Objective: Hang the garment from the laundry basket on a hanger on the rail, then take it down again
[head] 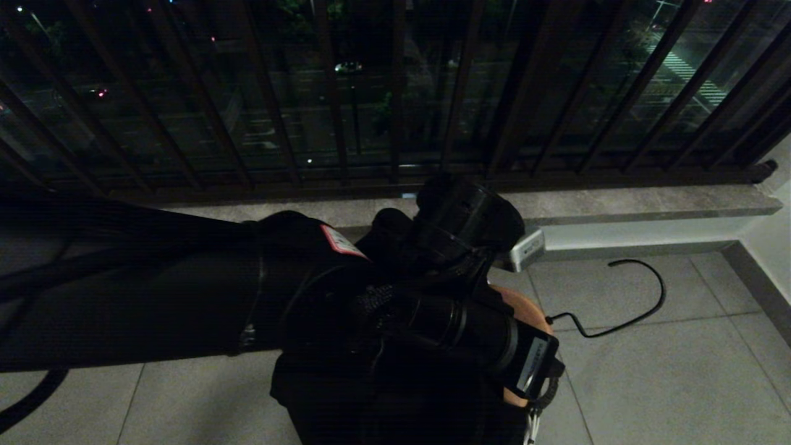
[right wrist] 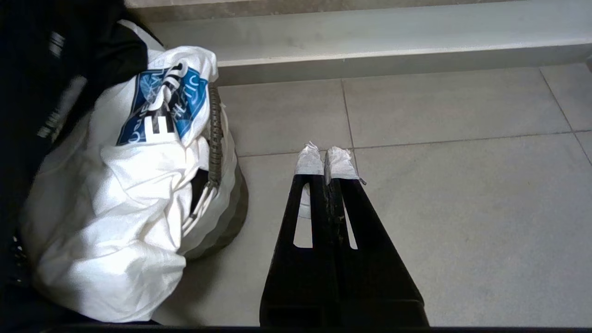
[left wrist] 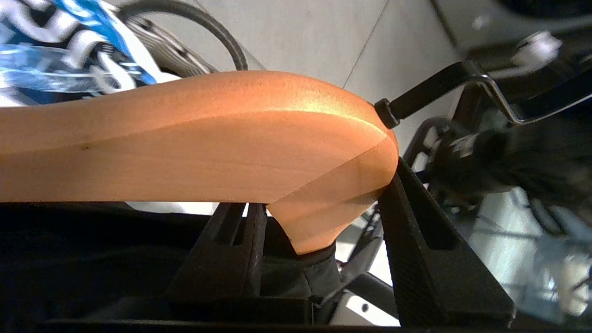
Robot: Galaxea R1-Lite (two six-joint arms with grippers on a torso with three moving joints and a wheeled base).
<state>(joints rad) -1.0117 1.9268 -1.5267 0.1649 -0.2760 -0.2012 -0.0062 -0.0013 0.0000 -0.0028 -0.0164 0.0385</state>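
The left gripper [left wrist: 323,231], a pair of black ribbed wedge-shaped fingers, is clamped across the thick shoulder of a smooth orange-brown wooden hanger [left wrist: 208,138], one finger on each side of the curved centre where the wood narrows. A black metal hook [head: 624,303] rises from the top of that hanger and arcs out over the pale grey tiled floor [head: 680,383]. Seen from the head, the left arm [head: 185,296] stretches across the view, low, in front of a dark barred balcony railing [head: 371,93].

Just beyond the hanger lies another garment, a white T-shirt with a blue printed panel [right wrist: 115,185], heaped in and spilling over the small round pale laundry basket [right wrist: 226,217] on the floor, near the low grey step under the railing.

The right gripper [right wrist: 326,162], with white-taped tips, is pressed fully closed, holding nothing, and hangs parked above bare tiles beside the basket.

The step in hand looks like bringing the hanger, with the black garment already on it, to the rail. To do it well, the grip should stay firm and centred so the wood cannot swivel, and the hook should be aimed at the rail. The hook needs to stay free of the basket's rim.
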